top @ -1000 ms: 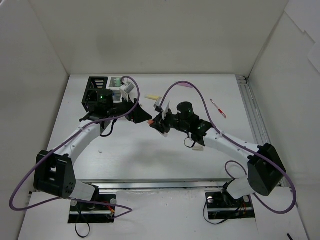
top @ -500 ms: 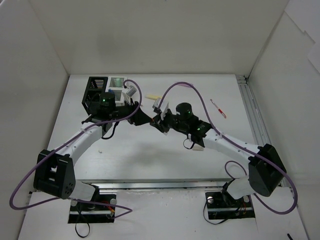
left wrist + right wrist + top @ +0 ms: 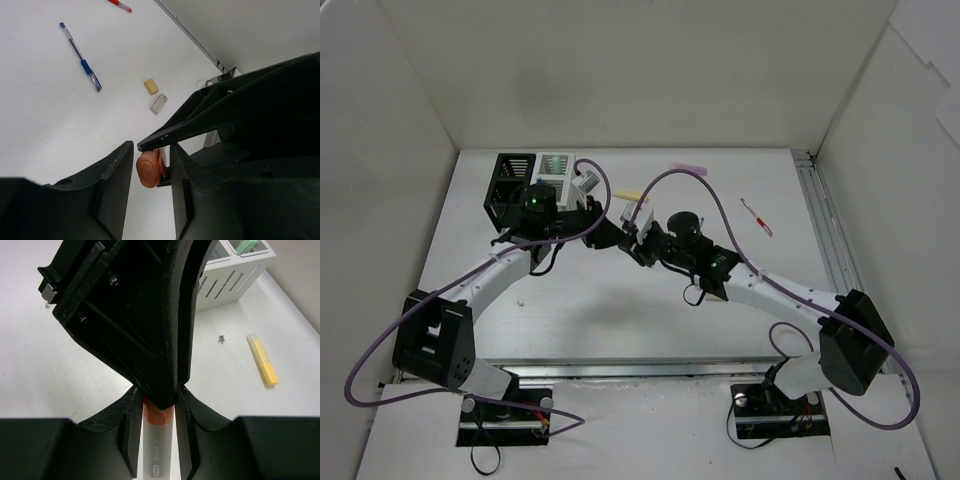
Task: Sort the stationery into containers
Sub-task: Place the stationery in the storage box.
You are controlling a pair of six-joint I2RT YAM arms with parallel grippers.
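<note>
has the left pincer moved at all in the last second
Yes. The left pincer has shifted slightly right, toward the right pincer.

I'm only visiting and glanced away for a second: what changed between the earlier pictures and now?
The left arm closed in on the right: the left tool slid right, the right tool stayed about where it was. The left tool now straddles the cap of the orange-capped highlighter the right tool holds; whether it grips is unclear. The yellow highlighter, red pen and organizers stayed put.
</note>
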